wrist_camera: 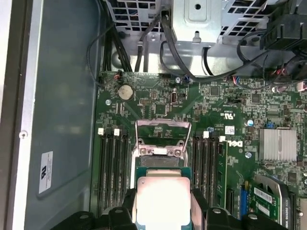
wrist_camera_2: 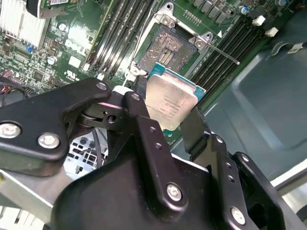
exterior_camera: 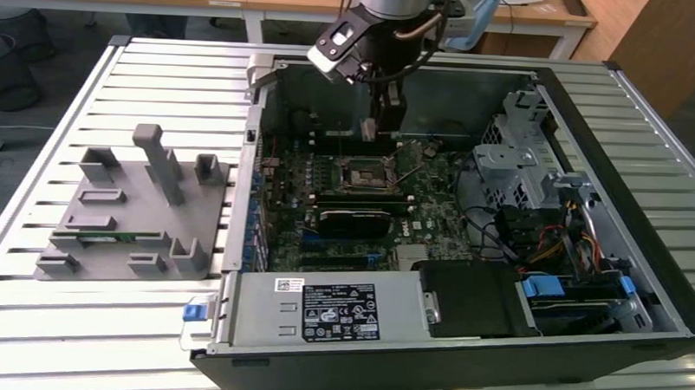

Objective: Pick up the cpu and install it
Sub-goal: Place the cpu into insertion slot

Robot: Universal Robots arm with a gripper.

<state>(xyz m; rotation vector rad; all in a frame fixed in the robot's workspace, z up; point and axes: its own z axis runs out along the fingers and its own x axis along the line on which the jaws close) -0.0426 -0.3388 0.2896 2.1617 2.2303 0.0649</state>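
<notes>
The cpu (wrist_camera_2: pixel 170 103) (wrist_camera: pixel 161 199), a flat square chip with a silvery top and a greenish rim, is pinched by its edges between two black fingers (wrist_camera_2: pixel 140 108). My gripper (exterior_camera: pixel 374 131) (wrist_camera_2: pixel 168 109) (wrist_camera: pixel 162 207) is shut on it. It hangs inside the open computer case, just above the motherboard. The cpu socket (exterior_camera: pixel 365 175) (wrist_camera_2: pixel 166 47) lies close beyond the chip, with its metal load frame (wrist_camera: pixel 163 130) swung up and its contact field bare. In the second wrist view the chip sits tilted and overlaps the socket's near corner.
Memory slots (wrist_camera: pixel 111 167) flank the socket, and its thin lever (wrist_camera_2: pixel 217 49) sticks out sideways. A finned heat sink (wrist_camera: pixel 277 143), a drive cage (exterior_camera: pixel 520 158) and cables crowd the case. On the exterior view's left stands a grey fixture (exterior_camera: pixel 127 213) holding a green memory stick (exterior_camera: pixel 106 235).
</notes>
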